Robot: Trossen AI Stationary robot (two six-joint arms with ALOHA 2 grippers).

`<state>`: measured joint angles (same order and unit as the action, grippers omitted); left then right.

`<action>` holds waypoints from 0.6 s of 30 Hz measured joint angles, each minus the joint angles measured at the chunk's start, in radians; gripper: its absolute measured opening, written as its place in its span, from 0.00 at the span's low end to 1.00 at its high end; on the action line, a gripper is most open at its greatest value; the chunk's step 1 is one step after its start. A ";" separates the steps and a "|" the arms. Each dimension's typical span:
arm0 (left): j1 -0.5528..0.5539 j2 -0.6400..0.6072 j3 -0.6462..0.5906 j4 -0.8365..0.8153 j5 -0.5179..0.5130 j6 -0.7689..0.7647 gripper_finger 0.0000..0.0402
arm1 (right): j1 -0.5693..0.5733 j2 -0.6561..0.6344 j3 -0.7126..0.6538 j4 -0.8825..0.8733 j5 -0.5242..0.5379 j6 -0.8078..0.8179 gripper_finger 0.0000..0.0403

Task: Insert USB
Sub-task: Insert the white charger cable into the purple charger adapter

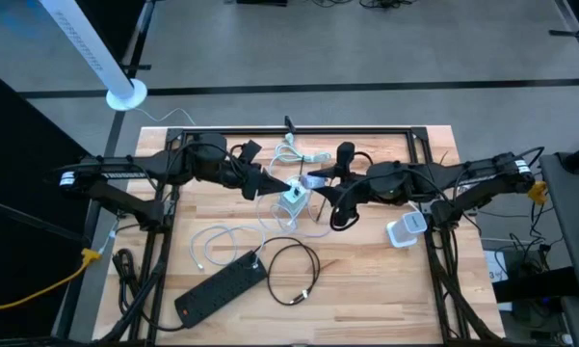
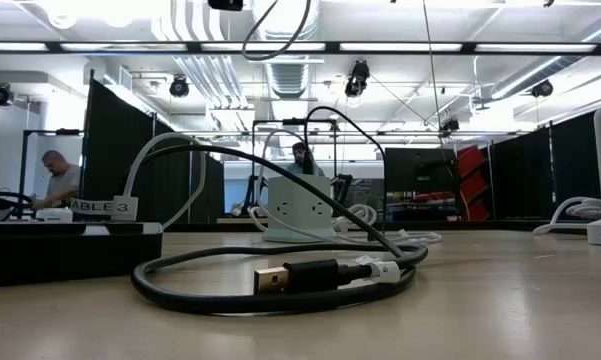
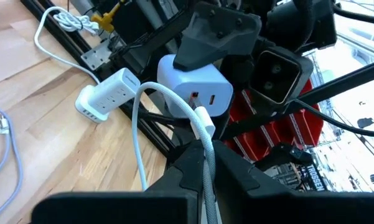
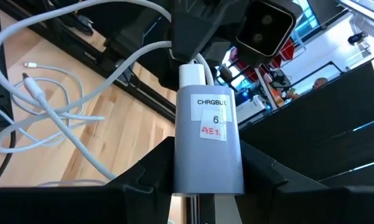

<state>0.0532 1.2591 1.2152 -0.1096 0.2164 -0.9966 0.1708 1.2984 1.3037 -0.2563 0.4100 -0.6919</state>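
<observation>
White charger block (image 4: 208, 140) sits clamped in the right claw (image 1: 313, 180), lifted above the wooden worktop (image 1: 366, 280). Directly ahead of it, the left claw (image 1: 277, 183) pinches the white USB cable (image 3: 202, 149) just behind its plug (image 3: 201, 118), whose tip sits at the block's ports. The step in hand appears to be seating: whether the plug is fully home cannot be told. Next calls for a straight, aligned push, both claws holding firm.
</observation>
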 joint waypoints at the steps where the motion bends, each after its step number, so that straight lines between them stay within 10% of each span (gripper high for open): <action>1: 0.000 0.000 0.000 0.005 0.000 0.000 0.03 | 0.002 0.000 0.000 -0.001 -0.001 0.000 0.29; 18: -0.014 0.000 0.000 0.005 0.001 -0.007 0.03 | 0.008 0.000 0.000 0.037 0.009 -0.020 0.29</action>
<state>0.0395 1.2594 1.2152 -0.1047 0.2178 -1.0035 0.1791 1.2987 1.3037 -0.2189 0.4191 -0.7124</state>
